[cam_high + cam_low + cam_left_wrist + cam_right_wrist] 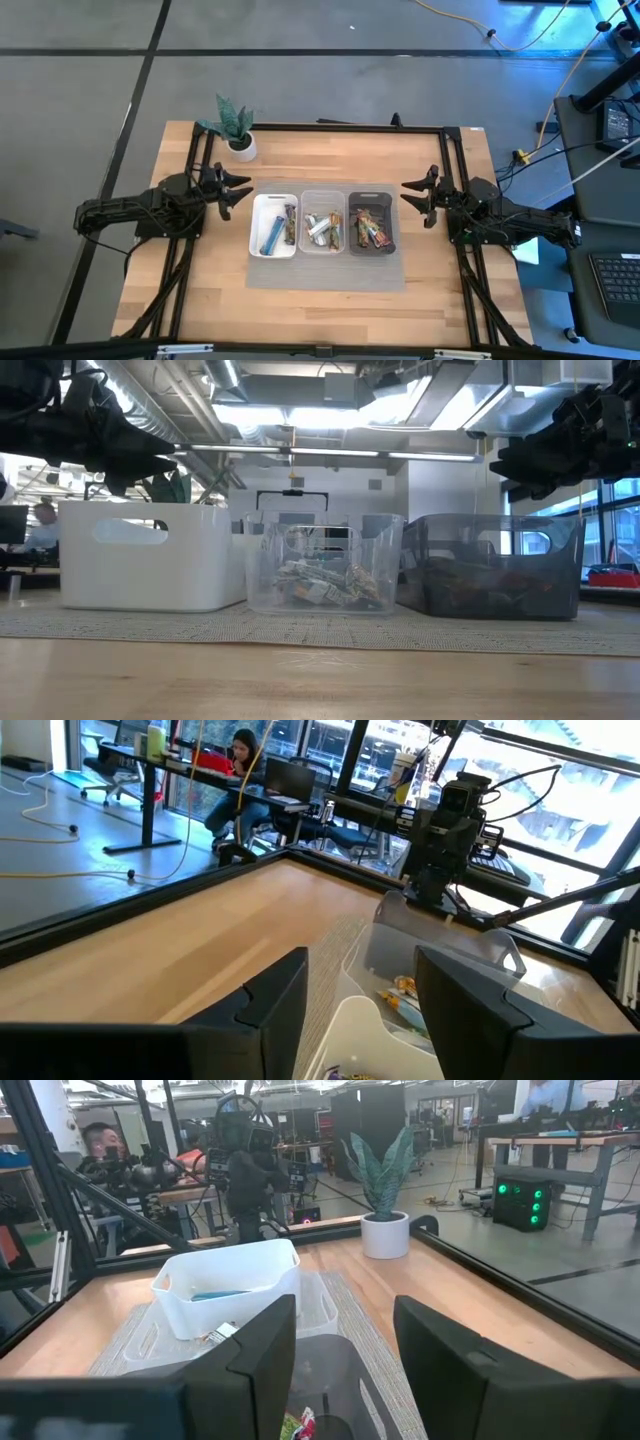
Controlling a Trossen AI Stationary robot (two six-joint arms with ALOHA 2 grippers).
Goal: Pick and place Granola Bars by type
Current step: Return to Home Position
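"Left gripper [246, 190]: where is it, and how does it stand?"

"Raised over the bench [200, 290] toward the left edge, with its tips facing the white tray [254, 225]. Its fingers [280, 1010] are spread apart, released."

"And the right gripper [404, 192]?"

"It mirrors the left. It is up over the bench near the right edge and points at the dark tray [371, 194], with its fingers [262, 1360] parted and released as well. In the low view both arms hang above the tray rims."

"Where are the granola bars [320, 230]?"

"All of them lie inside the trays. The three trays stand side by side in a row on a grey mat [325, 272] at the middle of the bench. The white tray, closest to the left edge, holds a blue bar [273, 237] with a darker bar [289, 225] beside it. The clear tray [323, 193] between the other two holds silver-white bars [320, 585]. The dark tray, closest to the right edge, holds brown-and-red bars [370, 228]."

"Anything else on the bench?"

"A potted plant [236, 130] by the far edge, toward the left corner, behind the white tray and apart from it."
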